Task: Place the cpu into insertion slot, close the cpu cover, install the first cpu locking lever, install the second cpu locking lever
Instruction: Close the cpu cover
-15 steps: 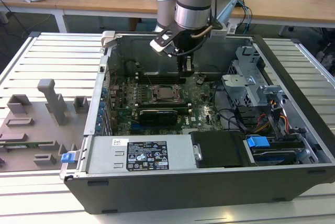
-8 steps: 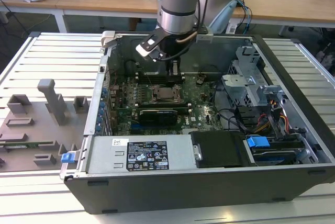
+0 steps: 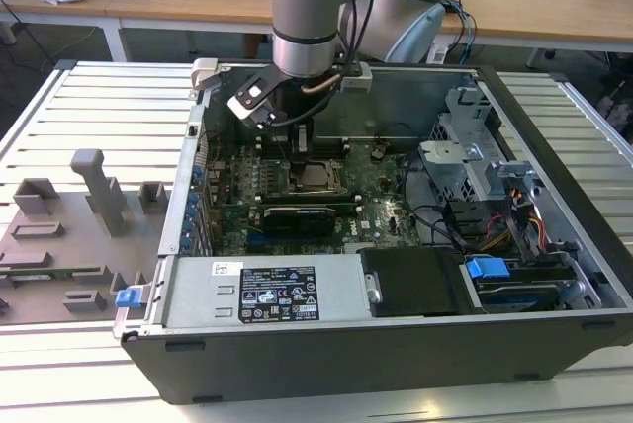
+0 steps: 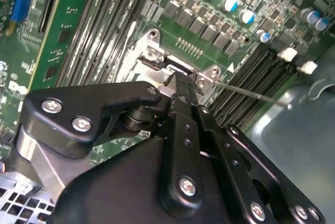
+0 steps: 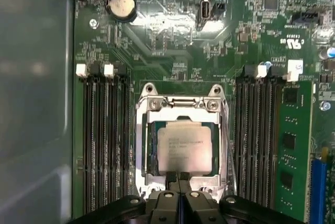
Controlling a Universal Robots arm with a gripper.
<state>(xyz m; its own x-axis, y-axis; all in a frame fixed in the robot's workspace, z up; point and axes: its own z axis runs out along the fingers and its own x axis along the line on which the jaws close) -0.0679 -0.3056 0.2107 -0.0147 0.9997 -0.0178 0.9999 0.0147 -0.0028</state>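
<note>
We see our gripper [image 5: 178,181] with its fingers pressed together and nothing between them, the tips at the near edge of the cpu cover [image 5: 180,113]. The cpu [image 5: 184,148] lies flat in the insertion slot [image 5: 151,150] just ahead of the fingertips, and the cover looks folded down around it. In the second wrist view a thin lever rod [image 4: 251,94] slants away from the socket corner beside the tips; we judge it not yet latched

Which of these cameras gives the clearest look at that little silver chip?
The first wrist view: it looks straight down on the chip, nearly its whole silver top framed by the metal cover. In the exterior view it is a small grey square beneath the arm. In the second wrist view the pincer hides it.
</note>
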